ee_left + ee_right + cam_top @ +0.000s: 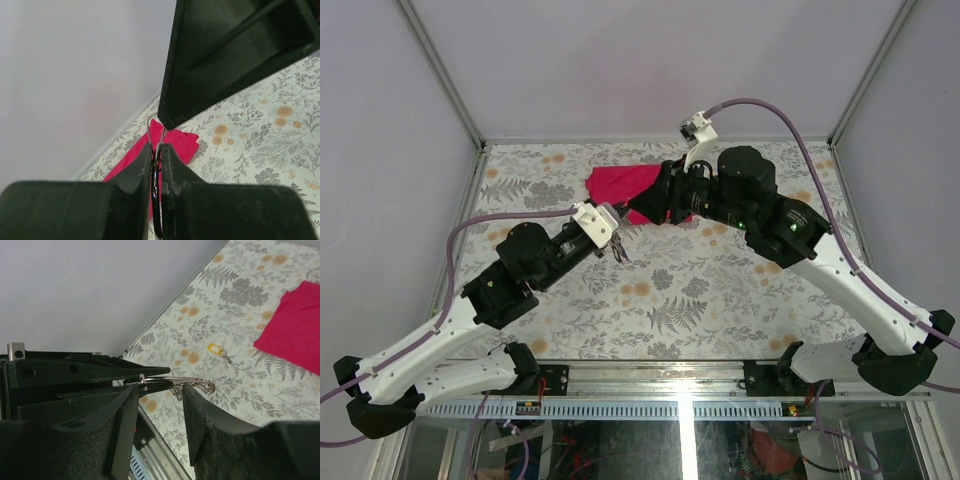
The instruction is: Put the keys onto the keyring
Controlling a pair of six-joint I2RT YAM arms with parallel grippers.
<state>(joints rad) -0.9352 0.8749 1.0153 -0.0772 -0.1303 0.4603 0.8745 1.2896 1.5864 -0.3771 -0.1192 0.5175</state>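
My left gripper [616,243] [156,146] is shut on the thin silver keyring [150,125], held edge-on above the table. In the right wrist view the keyring [172,379] sticks out of the left fingers [125,372], with small metal keys [205,386] dangling from its far end. They also show in the top view [622,256]. My right gripper [655,207] [159,392] is open, its fingers on either side just below the ring. A yellow-headed key [215,349] lies loose on the table.
A red cloth [620,182] [177,142] [295,330] lies at the back of the floral table, behind both grippers. Grey walls close in the back and sides. The metal front rail [150,450] runs along the near edge of the table.
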